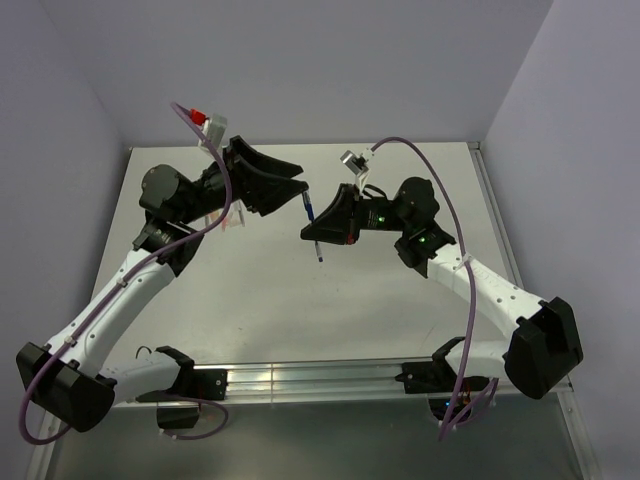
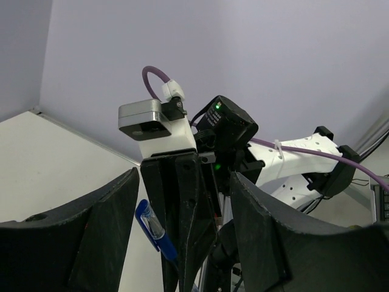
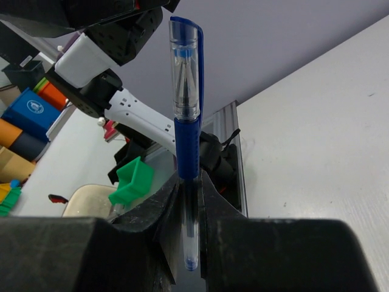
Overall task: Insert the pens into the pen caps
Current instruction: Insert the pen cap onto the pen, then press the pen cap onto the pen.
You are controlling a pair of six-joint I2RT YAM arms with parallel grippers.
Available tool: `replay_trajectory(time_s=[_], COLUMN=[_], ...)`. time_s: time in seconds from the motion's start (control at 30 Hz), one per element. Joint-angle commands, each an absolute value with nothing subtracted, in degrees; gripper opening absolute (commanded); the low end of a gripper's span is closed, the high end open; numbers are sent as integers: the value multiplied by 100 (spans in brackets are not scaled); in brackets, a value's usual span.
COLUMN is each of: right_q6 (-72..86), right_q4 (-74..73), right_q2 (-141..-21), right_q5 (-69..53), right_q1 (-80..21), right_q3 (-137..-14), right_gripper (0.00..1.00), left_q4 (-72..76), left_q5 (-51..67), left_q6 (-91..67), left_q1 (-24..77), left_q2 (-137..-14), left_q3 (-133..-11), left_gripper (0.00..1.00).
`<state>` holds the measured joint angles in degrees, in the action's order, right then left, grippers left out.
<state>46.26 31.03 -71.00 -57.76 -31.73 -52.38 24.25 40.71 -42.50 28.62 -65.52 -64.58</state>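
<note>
Above the table (image 1: 300, 310), the left gripper (image 1: 298, 178) gapes wide and holds nothing, just beside the right gripper (image 1: 312, 232). The right gripper is clenched on a blue pen (image 3: 187, 143), held in the air with its cap (image 3: 185, 67) on the end that sticks out of the jaws.

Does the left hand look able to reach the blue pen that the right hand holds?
Probably yes. The left hand is open beside the capped end of the blue pen, which sticks out of the right hand; nothing lies between.
</note>
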Motion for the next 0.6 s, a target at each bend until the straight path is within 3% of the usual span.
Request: replay_trajectory(time_s=[0.0, 0.57], right_q6=[4659, 4623], right_q4=[3428, 3384], right_q2=[-6979, -6776], right_q5=[-5854, -5897], right_q1=[-3173, -3173], right_q3=[-5414, -5414], right_gripper=[0, 0], left_q4=[2760, 2927], left_q5=[4368, 4553], left_q6=[-4333, -4465], left_q1=[2839, 2839], left_q2=[-6583, -6873], left_q3=[-6443, -6416], left_gripper=[66, 64])
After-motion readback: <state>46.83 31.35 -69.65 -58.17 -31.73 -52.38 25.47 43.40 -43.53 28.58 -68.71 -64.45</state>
